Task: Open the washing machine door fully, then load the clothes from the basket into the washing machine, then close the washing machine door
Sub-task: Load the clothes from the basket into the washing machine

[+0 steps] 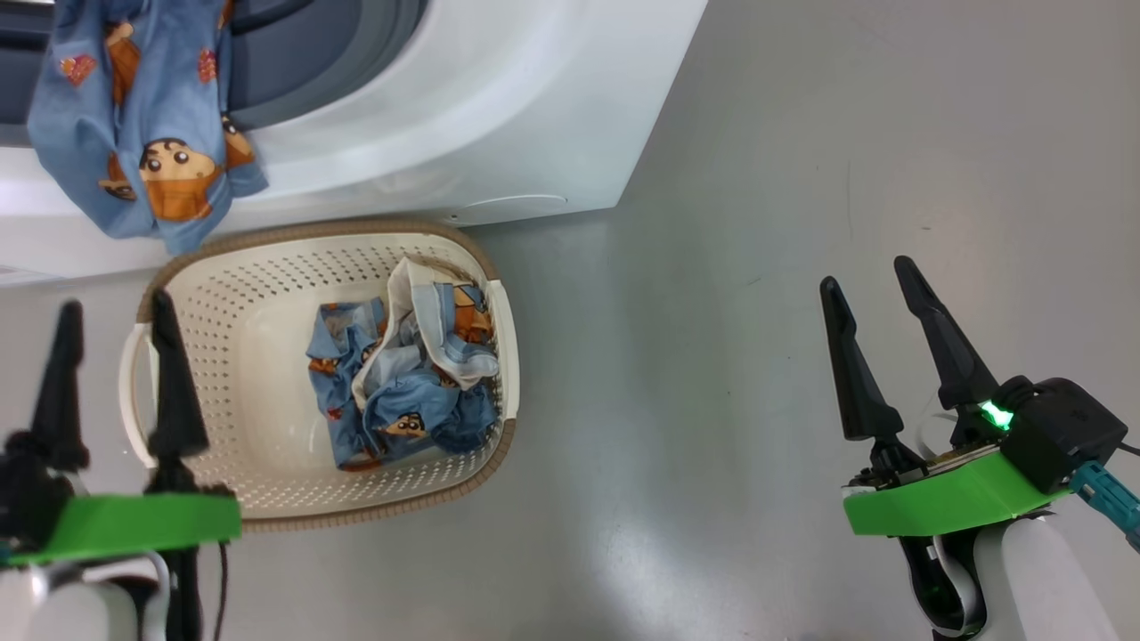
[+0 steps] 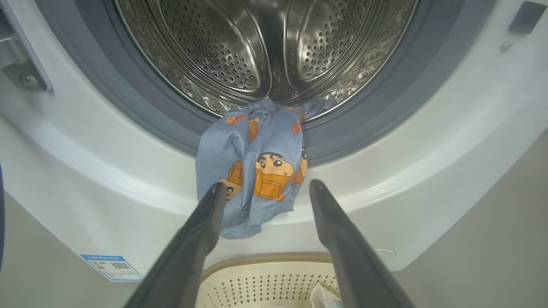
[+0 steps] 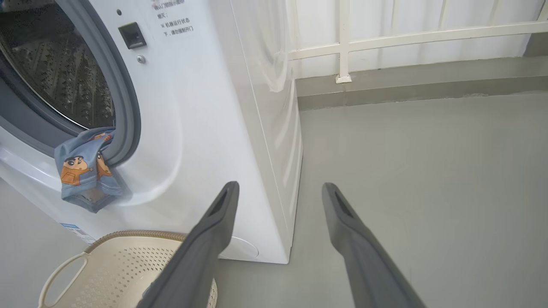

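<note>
The washing machine stands with its mouth uncovered, and the steel drum is bare inside. Its door is out of view. One piece of the clothes, light blue with cartoon figures, hangs out over the grey ring and down the white front. The rest of the clothes lie bunched in the right half of the basket, which sits on the floor against the machine. My left gripper is open over the basket's left handle, fingers pointing at the hanging piece and apart from it. My right gripper is open over bare floor.
Grey floor stretches to the right of the basket and machine. A white railing above a low kerb runs behind the machine's right side. A door hinge bracket sits left of the opening, and a blue sticker low on the front.
</note>
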Motion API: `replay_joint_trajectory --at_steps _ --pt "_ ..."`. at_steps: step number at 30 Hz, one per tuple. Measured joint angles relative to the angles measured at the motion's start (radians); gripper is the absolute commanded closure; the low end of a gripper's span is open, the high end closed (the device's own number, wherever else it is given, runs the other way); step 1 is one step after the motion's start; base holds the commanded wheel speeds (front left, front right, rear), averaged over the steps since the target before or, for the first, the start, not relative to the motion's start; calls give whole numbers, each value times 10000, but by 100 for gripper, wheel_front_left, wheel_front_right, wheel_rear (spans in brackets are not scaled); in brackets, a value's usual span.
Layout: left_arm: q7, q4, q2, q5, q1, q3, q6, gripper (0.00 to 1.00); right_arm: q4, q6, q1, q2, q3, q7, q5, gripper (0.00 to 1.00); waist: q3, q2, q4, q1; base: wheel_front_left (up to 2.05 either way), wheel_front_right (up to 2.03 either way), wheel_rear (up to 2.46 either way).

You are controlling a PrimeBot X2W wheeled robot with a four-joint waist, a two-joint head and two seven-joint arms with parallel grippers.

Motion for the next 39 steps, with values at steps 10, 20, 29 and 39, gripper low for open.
replay_joint_trajectory --at_steps 10,20,29,39 --pt "0 -257 -259 15 931 4 2 0 38 0 5 -4 29 0 0 0 -148 0 -37 0 0 0 0" --pt "0 -261 -336 100 1132 21 2 0 82 0 18 -40 36 0 0 0 -263 0 -42 0 0 0 0" --pt "0 155 -428 13 900 54 -4 0 140 0 28 -38 100 0 29 0 -246 0 -92 0 0 0 0" --pt "380 1055 -40 -96 -802 38 -180 0 199 0 1 -38 159 0 29 0 -160 0 -229 0 0 0 0"
